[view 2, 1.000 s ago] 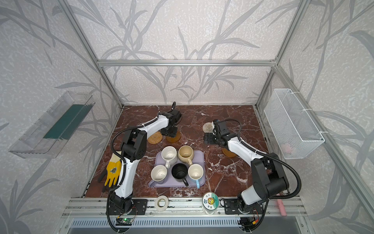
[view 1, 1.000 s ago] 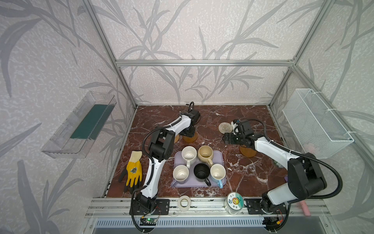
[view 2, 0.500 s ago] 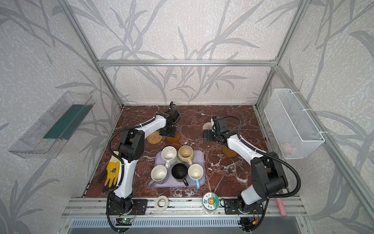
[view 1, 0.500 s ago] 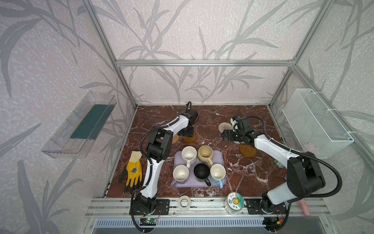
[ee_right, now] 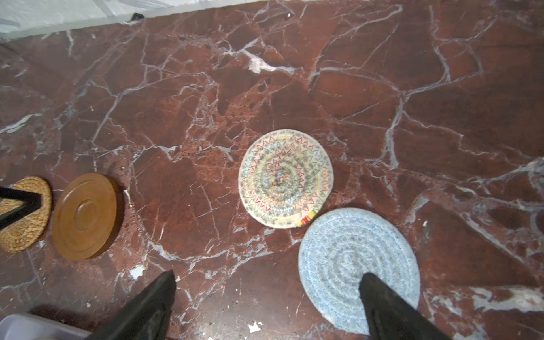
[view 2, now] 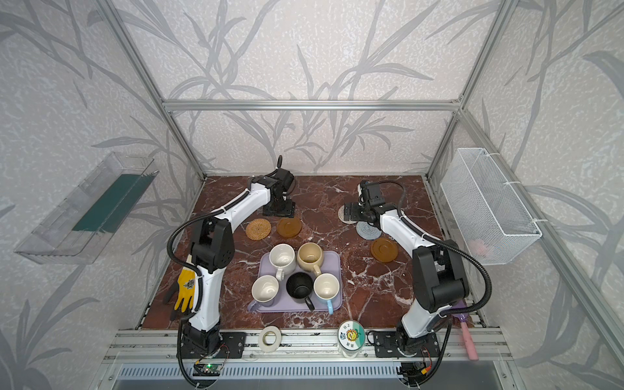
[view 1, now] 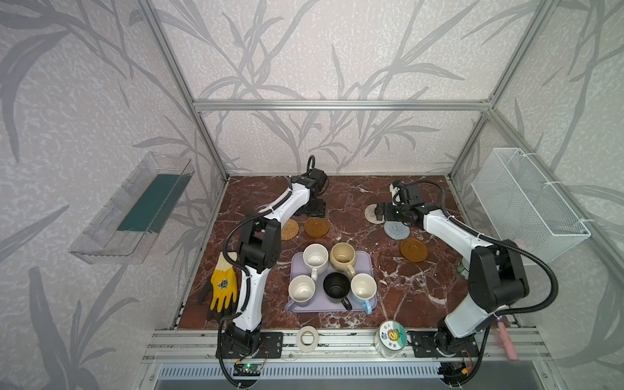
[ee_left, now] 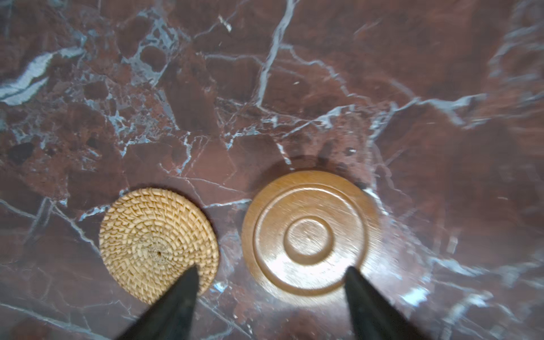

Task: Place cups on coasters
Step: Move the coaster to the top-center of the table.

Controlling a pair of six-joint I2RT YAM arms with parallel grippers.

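All five cups stand together on a rectangular lavender tray (view 1: 366, 266) near the front of the red-brown marble desk (view 1: 337, 199): a white ceramic mug (view 1: 315, 258) and a rounded beige mug (view 1: 342, 258) at the back, then a lavender mug with a cream inside (view 1: 301, 291), a black mug (view 1: 336, 286) and a light blue mug with a cream inside (view 1: 363, 288). None sits on a coaster. The left hand (ee_left: 270, 279) is spread wide and holds nothing. In its wrist view, one finger crosses the edge of the tan woven rattan coaster (ee_left: 159, 244) and the other the edge of a brown rimmed wooden coaster (ee_left: 309, 235) just beside it. The right hand (ee_right: 268, 278) is likewise spread and empty, near the cream woven spiral coaster (ee_right: 285, 178) and the grey-blue woven coaster (ee_right: 357, 265), which nearly touch. A second brown wooden coaster (view 1: 414, 249) lies nearer the tray.
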